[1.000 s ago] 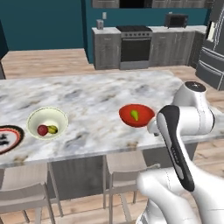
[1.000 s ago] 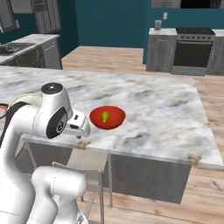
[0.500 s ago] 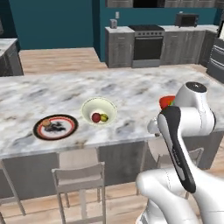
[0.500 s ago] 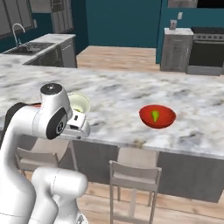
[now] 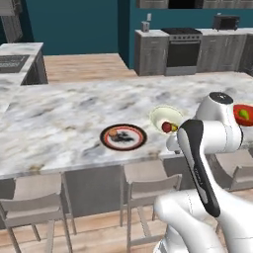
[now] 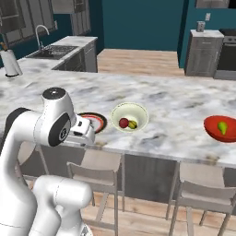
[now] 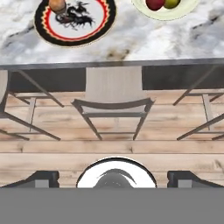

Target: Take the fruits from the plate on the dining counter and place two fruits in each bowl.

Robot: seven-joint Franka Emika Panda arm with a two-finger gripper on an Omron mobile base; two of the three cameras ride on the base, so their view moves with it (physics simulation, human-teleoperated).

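Note:
The plate (image 7: 75, 43), black-rimmed with a red ring, lies near the front edge of the dining counter (image 5: 74, 113) and carries a tan-orange fruit (image 7: 57, 4). To its right, the cream bowl (image 6: 130, 106) holds a dark red fruit (image 6: 123, 122) and a yellow-green one (image 6: 132, 124). Farther right, the red bowl (image 6: 209, 126) holds a green pear (image 6: 222, 127). My gripper (image 7: 113, 179) is open and holds nothing. It hangs in front of the counter's edge, short of the plate (image 6: 100, 120), with its fingertips (image 7: 39, 178) wide apart.
Grey stools (image 7: 114, 103) stand tucked under the counter's front edge, directly below the hand. A stove and dark cabinets (image 5: 183, 47) line the back wall. A second counter with a sink (image 6: 60, 50) and a paper roll (image 6: 10, 62) lies to the far left.
The base has driven left along the counter, so the whole scene slid right in both base views. The plate now sits ahead of the hand. The gripper stays open.

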